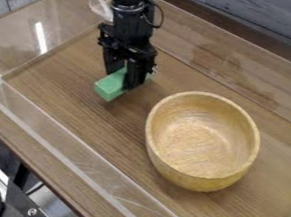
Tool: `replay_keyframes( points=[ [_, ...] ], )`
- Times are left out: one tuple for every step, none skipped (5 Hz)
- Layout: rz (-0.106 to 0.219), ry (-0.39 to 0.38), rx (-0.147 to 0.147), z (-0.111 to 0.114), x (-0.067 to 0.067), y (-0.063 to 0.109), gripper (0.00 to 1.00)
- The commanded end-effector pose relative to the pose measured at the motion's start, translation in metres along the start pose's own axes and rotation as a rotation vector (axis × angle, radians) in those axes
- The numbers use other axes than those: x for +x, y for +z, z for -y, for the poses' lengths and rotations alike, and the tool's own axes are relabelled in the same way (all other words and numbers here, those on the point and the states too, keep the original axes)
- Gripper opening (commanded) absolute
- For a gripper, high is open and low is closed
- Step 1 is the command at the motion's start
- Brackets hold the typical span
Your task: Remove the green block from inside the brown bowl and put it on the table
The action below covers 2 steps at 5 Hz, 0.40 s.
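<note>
Release is the step that carries the risk now. The gripper [123,74] points straight down, its jaws clamped on the green block [108,85], which sits low against the table [64,140] to the left of the brown bowl [204,140] and clear of its rim. The bowl is empty, so the lift-out part of the job appears done; what remains, by this reading, is letting go and backing away.

Whether the block's underside rests fully on the wood or hangs just above it cannot be told from this view. If it hangs a little, opening the jaws could let it drop, bounce or tip onto an edge. The block also looks held near one end and slightly skewed, so it may pivot as the fingers part, or cling to one pad and be dragged along when the arm rises.

A sideways retreat toward the bowl could knock its thick rim and shove it. The clear acrylic wall [50,133] lies well away, so it poses little threat.
</note>
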<state>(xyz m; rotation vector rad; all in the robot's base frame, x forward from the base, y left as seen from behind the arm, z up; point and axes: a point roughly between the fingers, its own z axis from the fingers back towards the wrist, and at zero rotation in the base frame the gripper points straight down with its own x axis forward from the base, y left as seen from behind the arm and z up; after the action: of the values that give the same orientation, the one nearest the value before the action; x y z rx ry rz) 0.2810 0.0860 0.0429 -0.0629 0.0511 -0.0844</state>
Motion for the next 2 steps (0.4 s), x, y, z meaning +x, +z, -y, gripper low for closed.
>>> replay_keyframes(
  points=[
    [0.067,0.015,0.035,-0.0112,0.0101,0.0168,0.0],
    [0.06,0.029,0.034,-0.0157,0.0097,0.0123,0.0]
  ],
)
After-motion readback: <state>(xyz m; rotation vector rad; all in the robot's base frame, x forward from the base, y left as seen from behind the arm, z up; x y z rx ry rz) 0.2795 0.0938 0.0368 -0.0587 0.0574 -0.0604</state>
